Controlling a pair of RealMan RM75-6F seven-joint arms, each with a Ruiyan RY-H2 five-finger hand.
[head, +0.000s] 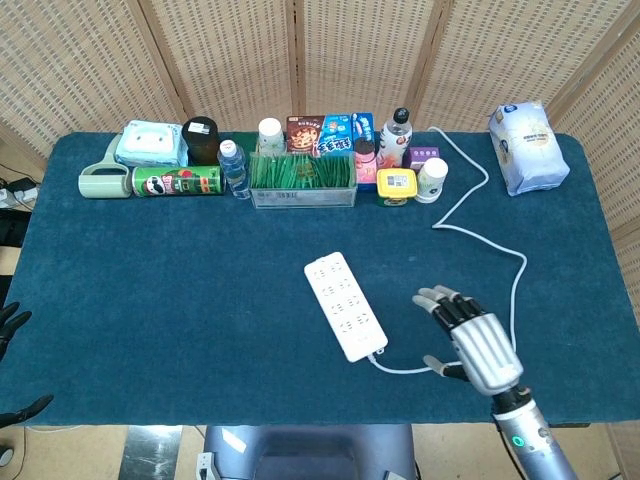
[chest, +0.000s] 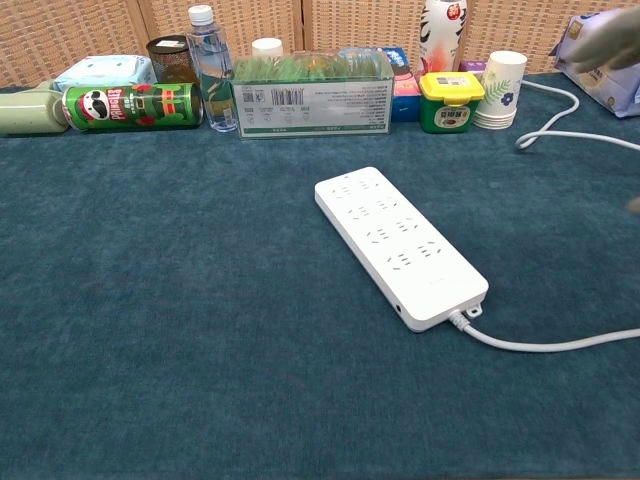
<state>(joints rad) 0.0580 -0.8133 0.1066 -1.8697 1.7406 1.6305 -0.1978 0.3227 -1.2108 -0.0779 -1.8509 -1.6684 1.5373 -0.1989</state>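
A white power strip lies on the blue tablecloth near the front middle, its white cable running right and back across the table. My right hand hovers to the right of the strip with fingers spread and nothing in it; in the chest view only a blurred fingertip shows at the top right. Dark fingertips of my left hand peek in at the far left edge, off the table; how they lie is unclear.
Along the back stand a green Pringles can, a water bottle, a clear box of green sticks, snack boxes, a yellow-lidded jar, paper cups and a white bag at far right.
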